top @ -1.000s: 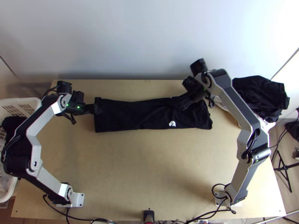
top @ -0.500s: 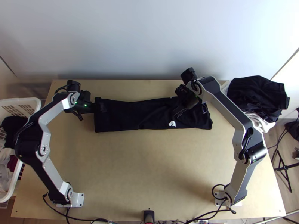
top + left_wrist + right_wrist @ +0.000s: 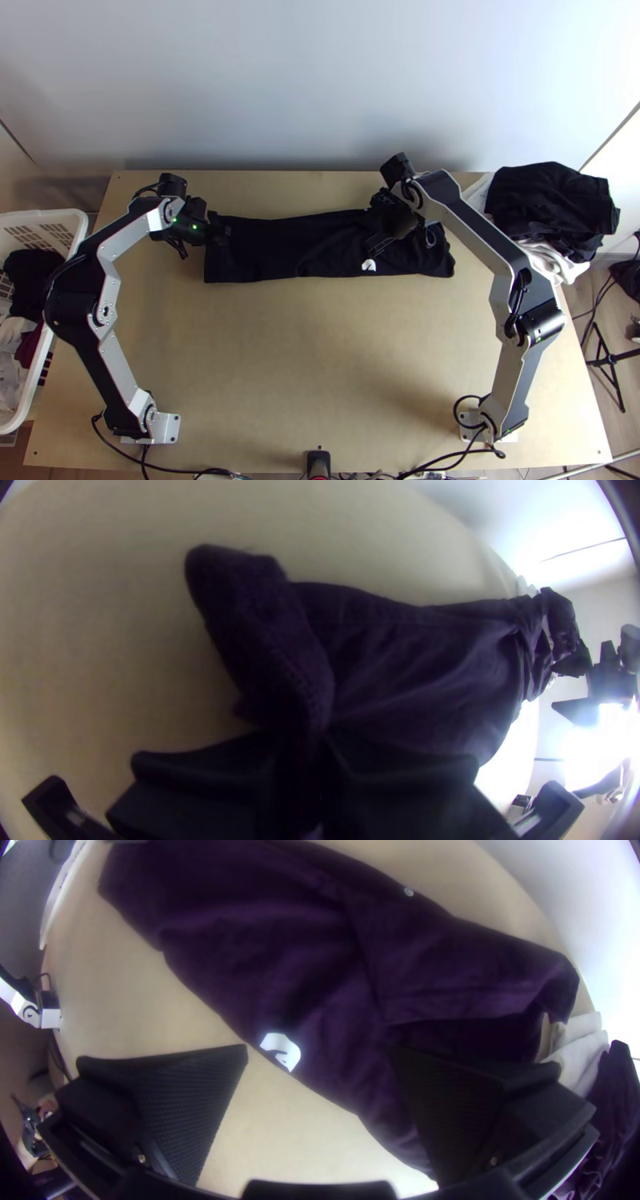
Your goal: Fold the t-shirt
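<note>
1 black t-shirt [image 3: 280,248] lies in a long narrow strip across the far part of the table [image 3: 320,344], its white logo [image 3: 369,265] toward the right and near edge, a sleeve [image 3: 467,967] seemingly laid over the body at the right end. Left gripper [image 3: 226,234] is clenched on the left end, pinching cloth by the stitched edge. Right gripper [image 3: 320,1048] has its 2 fingers spread above the right part, grasping nothing.

The step in hand looks like folding the strip lengthwise or taking up its ends. For a good fold, keep the left pinch firm through all layers, lower the right fingers flat before closing, and lift gently, or the layers may slip apart.

Farther right sits a dark clothes pile [image 3: 552,200] with white cloth [image 3: 552,260] beneath; at the far left, a white basket [image 3: 82,228] of laundry.
</note>
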